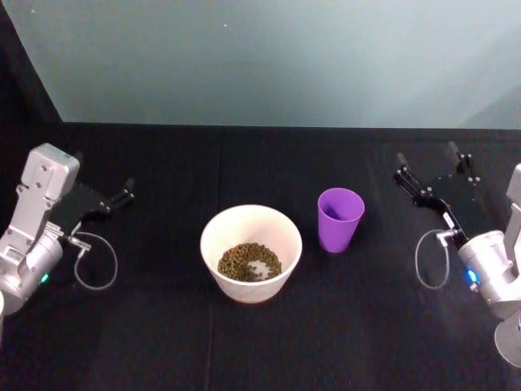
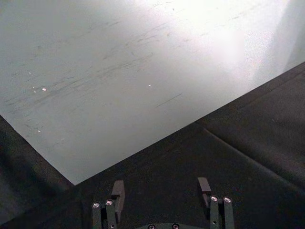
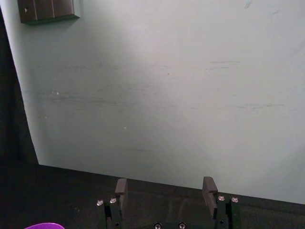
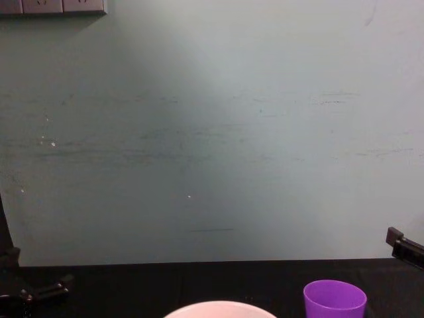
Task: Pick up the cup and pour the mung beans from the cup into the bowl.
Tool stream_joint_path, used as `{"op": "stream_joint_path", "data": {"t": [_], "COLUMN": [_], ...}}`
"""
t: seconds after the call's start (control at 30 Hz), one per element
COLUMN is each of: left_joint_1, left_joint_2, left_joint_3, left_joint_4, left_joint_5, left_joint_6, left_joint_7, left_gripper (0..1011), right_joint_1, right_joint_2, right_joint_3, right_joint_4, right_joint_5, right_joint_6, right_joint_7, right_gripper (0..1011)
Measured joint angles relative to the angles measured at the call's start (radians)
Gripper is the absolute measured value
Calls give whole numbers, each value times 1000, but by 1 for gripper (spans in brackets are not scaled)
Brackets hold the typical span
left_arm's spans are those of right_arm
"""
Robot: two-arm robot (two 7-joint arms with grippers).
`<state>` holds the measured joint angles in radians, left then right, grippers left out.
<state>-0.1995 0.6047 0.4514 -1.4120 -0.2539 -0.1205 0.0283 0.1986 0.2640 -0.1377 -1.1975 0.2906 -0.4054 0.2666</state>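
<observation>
The cup (image 1: 340, 219) is standing upright on the black tabletop (image 1: 163, 342). It is sitting just beside the bowl (image 1: 251, 252), at about 2 o'clock from it, and the two are not touching. The inside of the cup is looking plain purple.

The bowl is sitting near the middle of the tabletop. Green mung beans (image 1: 248, 262) are lying in the bottom of it, with a small pale patch of the bowl showing among them.

The left gripper (image 1: 124, 195) is waiting far off at about 9 o'clock from the bowl. Its fingers (image 2: 117, 189) are standing wide apart with nothing between them. It is pointing out over the tabletop toward the pale wall (image 1: 269, 57).

The right gripper (image 1: 427, 167) is waiting at about 2 o'clock from the cup, well apart from it. Its fingers (image 3: 208, 186) are also standing wide apart and holding nothing. In the right wrist view, the cup's rim (image 3: 44, 225) is peeking in at the edge.

In the chest view, the cup (image 4: 334, 299) is showing beside the bowl's rim (image 4: 220, 309), and a bit of the right gripper (image 4: 404, 247) is poking in at the side.
</observation>
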Motion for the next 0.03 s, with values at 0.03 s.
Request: {"op": "stream_joint_path", "data": {"t": [0.03], "left_joint_1": [0], "left_joint_2": [0], "left_joint_3": [0], "left_joint_4": [0], "left_joint_5": [0], "left_joint_6": [0], "left_joint_7": [0], "left_gripper": [1000], "right_joint_1": [0], "right_joint_2": [0], "right_joint_3": [0], "right_joint_4": [0], "right_joint_5": [0], "right_joint_6": [0], "right_joint_7": [0], "right_gripper": [1003]}}
